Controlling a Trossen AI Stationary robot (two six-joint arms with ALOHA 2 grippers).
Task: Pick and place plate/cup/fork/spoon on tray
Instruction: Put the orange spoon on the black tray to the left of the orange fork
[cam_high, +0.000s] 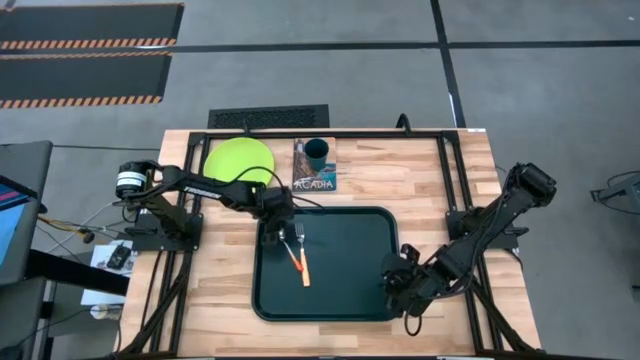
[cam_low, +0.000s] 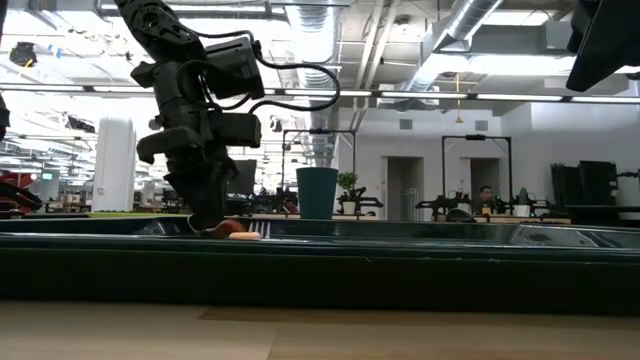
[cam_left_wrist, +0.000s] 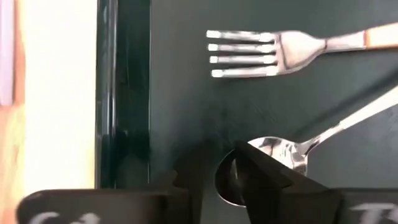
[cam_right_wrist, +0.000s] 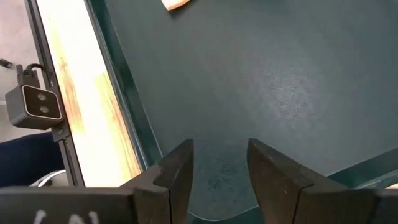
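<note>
The dark green tray (cam_high: 340, 290) lies in the middle of the table. On its left part lie the fork (cam_left_wrist: 273, 53) and the spoon (cam_left_wrist: 292, 152), both also in the high view, the fork (cam_high: 303, 262) beside the spoon (cam_high: 290, 250). My left gripper (cam_left_wrist: 214, 171) is open, low over the tray, with one finger (cam_left_wrist: 264, 177) above the spoon's bowl. The lime-green plate (cam_high: 240, 160) rests flat on the table at the far left. The teal cup (cam_high: 317, 152) stands upright on a picture book. My right gripper (cam_right_wrist: 217, 165) is open and empty over the tray's near right corner. My left gripper points down at the tray, and one finger covers part of the spoon's bowl (cam_left_wrist: 280, 149). I cannot tell whether it touches the bowl. The spoon lies with its handle end raised off the tray floor.
The "Acadia" book (cam_high: 315, 175) lies just beyond the tray's far edge, under the cup. The tray's raised rim (cam_left_wrist: 118, 93) runs close beside my left gripper. Bare wood shows to the right of the tray (cam_high: 450, 170).
</note>
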